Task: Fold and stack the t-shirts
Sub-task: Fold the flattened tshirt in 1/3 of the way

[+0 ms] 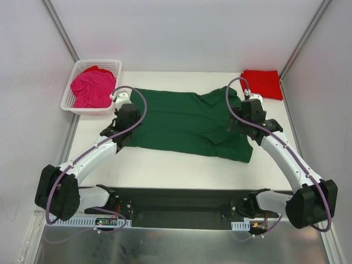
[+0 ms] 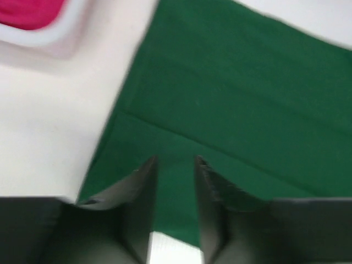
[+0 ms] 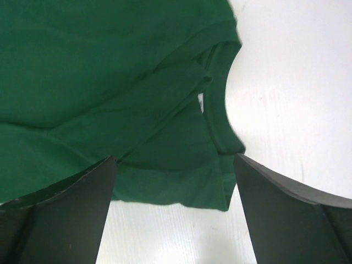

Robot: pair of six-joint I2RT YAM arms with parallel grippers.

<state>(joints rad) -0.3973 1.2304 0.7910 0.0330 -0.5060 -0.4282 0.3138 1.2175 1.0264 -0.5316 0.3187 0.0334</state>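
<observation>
Right hand (image 3: pixel 175 157) wide, seemingly above t-shirt (image 3: pixel 99 71)

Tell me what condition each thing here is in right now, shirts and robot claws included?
Green t-shirt: spread flat on the table, only partly folded.
Red t-shirt: folded, lying at the far right corner.
Pink t-shirt: crumpled, unfolded, in the basket.
Basket: upright, holding the pink t-shirt.
Left gripper: jaws narrowly apart over the green t-shirt's edge.
Right gripper: jaws wide open above the collar end, holding nothing.
</observation>
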